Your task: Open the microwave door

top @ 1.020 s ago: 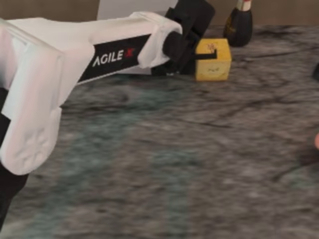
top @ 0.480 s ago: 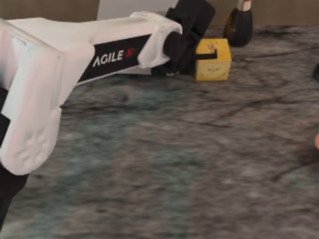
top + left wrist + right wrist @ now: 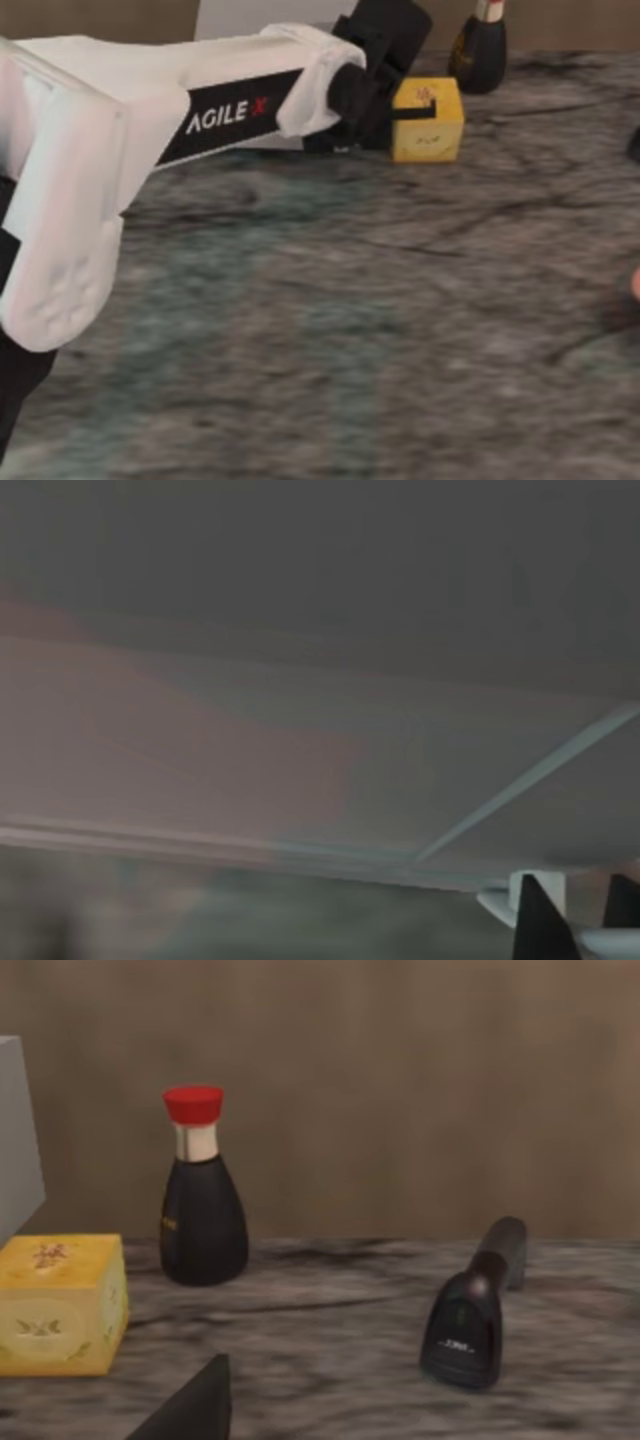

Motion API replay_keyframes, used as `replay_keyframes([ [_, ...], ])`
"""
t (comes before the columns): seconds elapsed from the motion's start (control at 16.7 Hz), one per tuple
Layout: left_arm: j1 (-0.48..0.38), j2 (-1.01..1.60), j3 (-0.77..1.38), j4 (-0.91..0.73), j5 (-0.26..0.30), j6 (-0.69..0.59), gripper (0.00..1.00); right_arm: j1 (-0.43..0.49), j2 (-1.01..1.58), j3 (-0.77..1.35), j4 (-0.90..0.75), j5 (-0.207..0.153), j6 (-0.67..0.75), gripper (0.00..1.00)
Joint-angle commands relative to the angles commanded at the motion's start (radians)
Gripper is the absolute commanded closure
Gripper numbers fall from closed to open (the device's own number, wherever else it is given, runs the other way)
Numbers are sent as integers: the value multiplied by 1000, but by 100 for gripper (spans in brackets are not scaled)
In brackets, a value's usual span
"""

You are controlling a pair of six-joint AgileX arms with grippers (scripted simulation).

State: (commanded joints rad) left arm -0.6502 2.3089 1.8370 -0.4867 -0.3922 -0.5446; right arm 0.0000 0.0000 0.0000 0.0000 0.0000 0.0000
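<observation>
Only a light-grey strip of the microwave shows at the back edge of the top view, behind my left arm. My left gripper is pressed up against its front, just left of a yellow cube. The left wrist view is filled by the microwave door, its grey window very close. There my left gripper has its two dark fingers close together around a pale handle piece at the door's edge. In the right wrist view only one dark finger of my right gripper shows, low over the table.
A yellow cube sits right beside the left gripper. A dark sauce bottle with a red cap stands behind it. A black handheld scanner lies farther right. The microwave's side edges the right wrist view.
</observation>
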Motion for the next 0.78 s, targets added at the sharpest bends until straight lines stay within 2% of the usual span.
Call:
replay_keyframes([
  [0.48, 4, -49, -87, 57, 34, 52, 100, 0, 0, 0, 0, 0, 0, 0],
  [0.78, 4, -50, -88, 57, 34, 53, 100, 0, 0, 0, 0, 0, 0, 0],
])
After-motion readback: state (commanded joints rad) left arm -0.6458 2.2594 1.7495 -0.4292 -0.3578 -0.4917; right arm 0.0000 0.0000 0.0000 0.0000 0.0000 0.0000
